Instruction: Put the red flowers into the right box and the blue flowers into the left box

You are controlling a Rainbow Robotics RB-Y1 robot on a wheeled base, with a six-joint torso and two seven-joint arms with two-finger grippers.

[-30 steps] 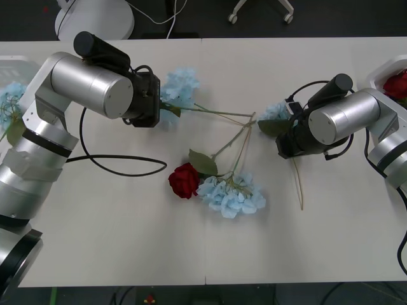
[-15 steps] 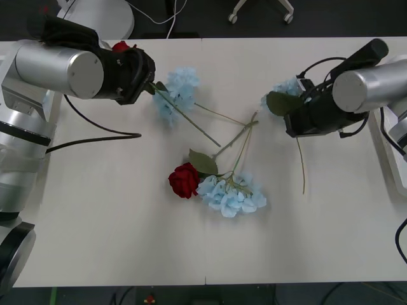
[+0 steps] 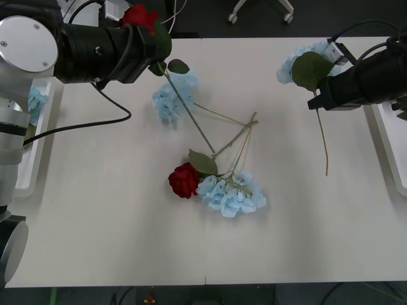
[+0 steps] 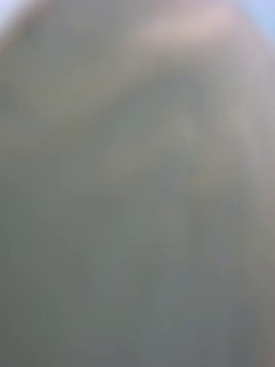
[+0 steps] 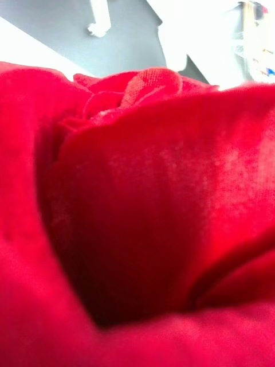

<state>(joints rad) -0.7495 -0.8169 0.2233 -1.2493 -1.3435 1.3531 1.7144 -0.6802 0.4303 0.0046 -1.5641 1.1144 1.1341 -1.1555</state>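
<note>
Left jaws (image 3: pixel 149 47) hold a rose (image 3: pixel 140 15) aloft, stem slanting toward counter centre; right jaws (image 3: pixel 324 95) hold a blue stem (image 3: pixel 305 60). Each flower hangs opposite its box, so both must cross.

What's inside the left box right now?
One blue flower lies in the left box, its pale cluster showing beside the left arm. That arm covers the box's far end and outer side, so any more flowers there are hidden.
</note>
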